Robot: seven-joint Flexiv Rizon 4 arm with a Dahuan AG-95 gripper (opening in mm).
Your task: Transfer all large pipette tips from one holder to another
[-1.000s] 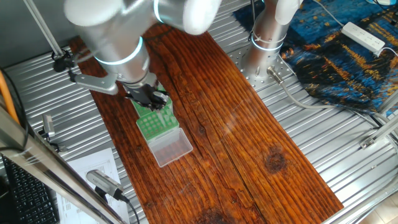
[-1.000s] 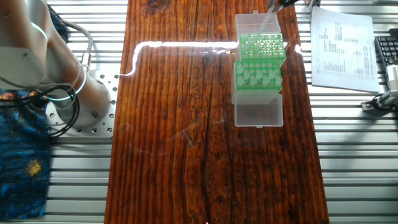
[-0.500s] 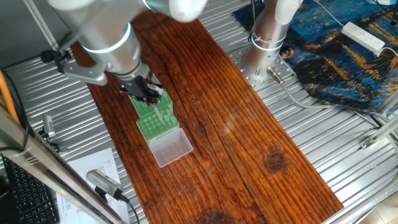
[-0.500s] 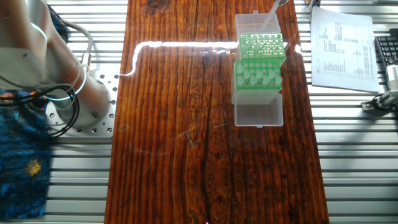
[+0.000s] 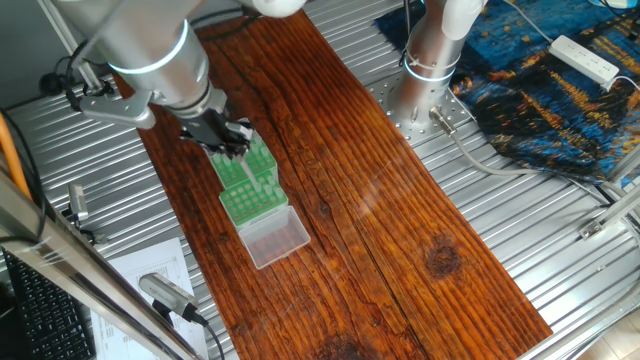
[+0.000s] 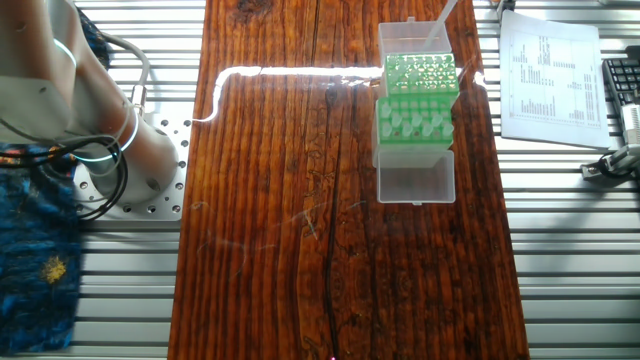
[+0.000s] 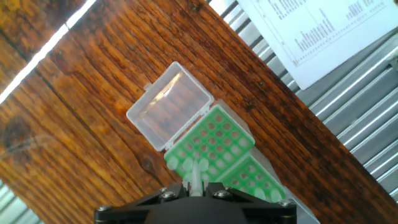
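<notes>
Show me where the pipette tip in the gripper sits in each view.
One fixed view: upper left, under the gripper, too small to make out.
The other fixed view: pipette tip at the top edge, slanting above the green racks.
Hand view: bottom centre, pinched in the gripper.
Shared landmark: the green racks.

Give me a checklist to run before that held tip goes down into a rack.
1. Grip: gripper shut on the held tip: ok.
2. Clear lid folded back off its rack: ok.
3. Bare holes free in the emptier rack: ok.
4. Held tip lined up over a free hole: cannot tell.
5. Held tip upright: cannot tell; it looks slanted in the other fixed view.
</notes>
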